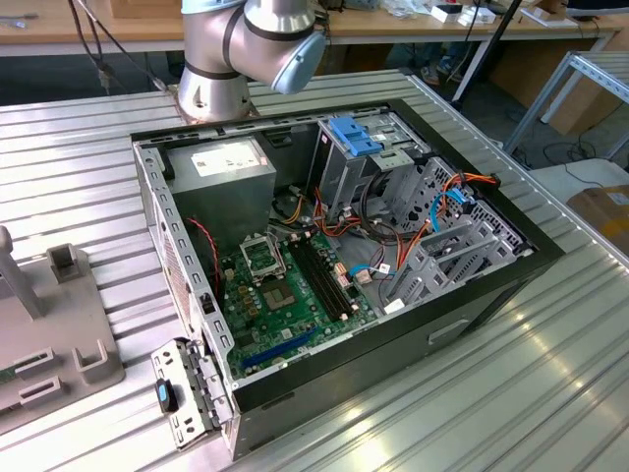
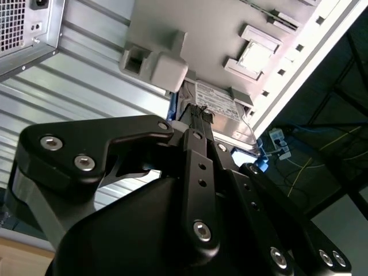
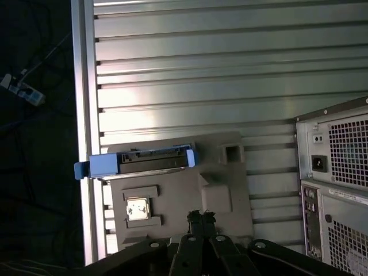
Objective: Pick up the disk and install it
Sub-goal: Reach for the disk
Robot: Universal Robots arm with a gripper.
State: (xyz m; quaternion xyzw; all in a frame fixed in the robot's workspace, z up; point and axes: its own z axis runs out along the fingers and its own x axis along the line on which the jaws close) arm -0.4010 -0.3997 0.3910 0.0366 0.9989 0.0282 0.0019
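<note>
- My gripper [image 3: 201, 216] hangs over the grey fixture [image 3: 172, 192], fingertips together, gripping nothing.
- The disk [image 3: 150, 162] stands on edge in that fixture, apart from my fingertips.

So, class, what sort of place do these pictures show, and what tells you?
Probably a robotics lab or workshop for computer assembly. An open computer case lies on a ribbed metal table, a robot arm is mounted by it, and a grey holder on the table carries the disk.

open PC case [image 1: 477, 305], grey jig [image 1: 44, 339], alu table [image 1: 511, 413]
</note>
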